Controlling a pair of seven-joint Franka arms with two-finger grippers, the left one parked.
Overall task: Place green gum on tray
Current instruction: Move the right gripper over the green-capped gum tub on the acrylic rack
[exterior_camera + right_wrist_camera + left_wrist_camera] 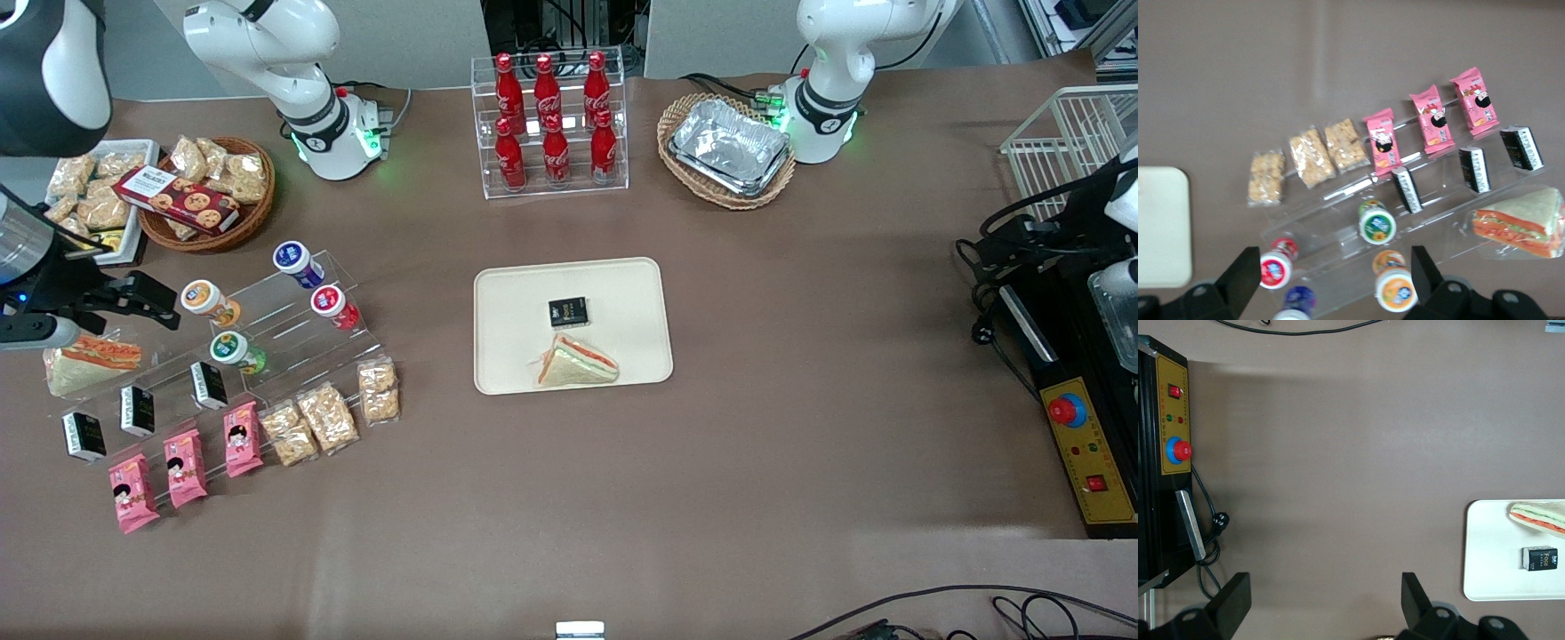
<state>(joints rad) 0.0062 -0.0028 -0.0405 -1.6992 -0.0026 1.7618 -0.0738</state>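
Front view, read as a clock face. The small green-bodied cylindrical gum canister with a white round lid (233,349) stands on a step of the clear acrylic tiered stand (284,331), toward the working arm's end of the table. It lies at about 9 o'clock from the large flat cream-beige rectangular tray (516,302) and well apart from it, so it is not yet on the tray.

Three similar canisters share the stand. From the green gum, the orange-bodied canister (206,300) is at 11 o'clock, the blue canister (296,262) at 1 o'clock and the red canister (333,305) at 2 o'clock. None of them touches the green gum.

The black two-finger gripper (158,302) hangs at roughly 10 o'clock from the green gum, just beside the orange canister and above a film-wrapped triangular sandwich (89,360).

On the tray lie a second triangular wrapped sandwich (576,363) and, at 12 o'clock from it, a small black rectangular packet (568,311). The two are near each other but apart.

Right wrist view. The gripper (1331,280) has its fingers (1245,273) spread wide and nothing is held between them. The green gum (1377,223) shows its labelled lid, with the orange canister (1395,288) near it. The tray (1161,227) is seen only along one side with its two rounded corners.
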